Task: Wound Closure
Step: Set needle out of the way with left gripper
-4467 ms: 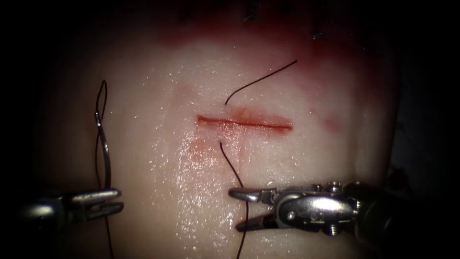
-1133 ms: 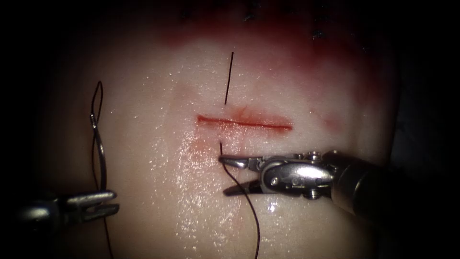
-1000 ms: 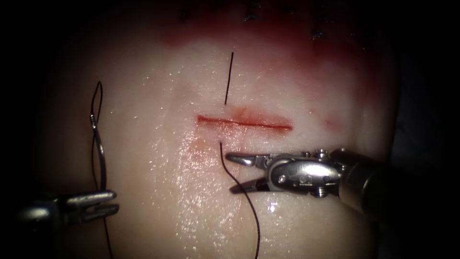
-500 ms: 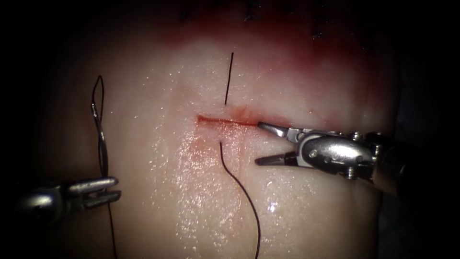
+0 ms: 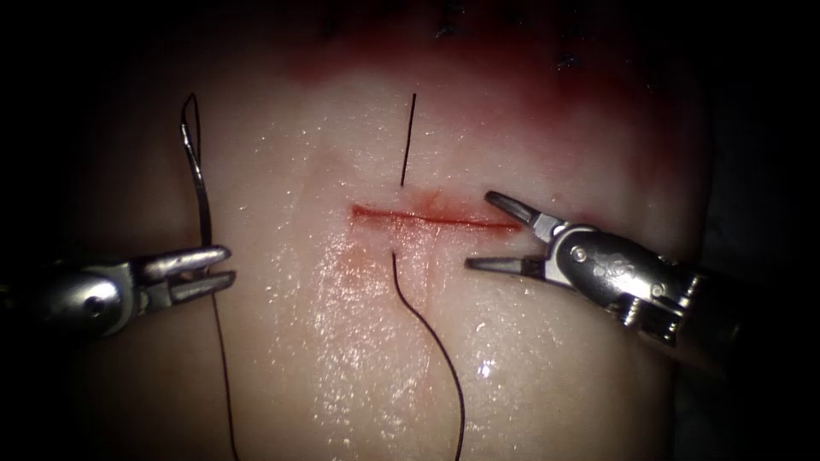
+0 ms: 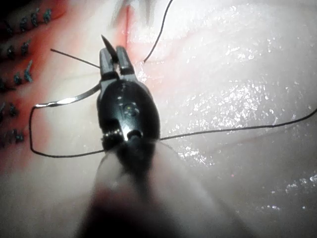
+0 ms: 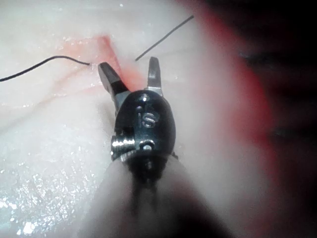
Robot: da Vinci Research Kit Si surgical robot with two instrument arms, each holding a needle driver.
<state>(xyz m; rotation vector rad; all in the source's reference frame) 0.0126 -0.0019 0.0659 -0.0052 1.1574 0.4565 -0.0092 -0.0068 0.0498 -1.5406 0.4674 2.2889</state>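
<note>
Right tool (image 5: 495, 232) jaws apart, empty, straddling cut (image 5: 436, 218) at its 3 o'clock end. Left tool (image 5: 218, 269) clamped on needle (image 5: 203, 192) nearer point, seemingly; needle clear of tissue (image 5: 342, 358), 9 o'clock of cut. Thread (image 5: 431, 333) crosses cut.

- A single embossed mark that reads like the letter "S" is showing on the dark housing of the right tool (image 7: 130, 75), in the right wrist view, just behind its two jaws.
- No other letters, numbers, brands or signs are showing legibly on anything else.
</note>
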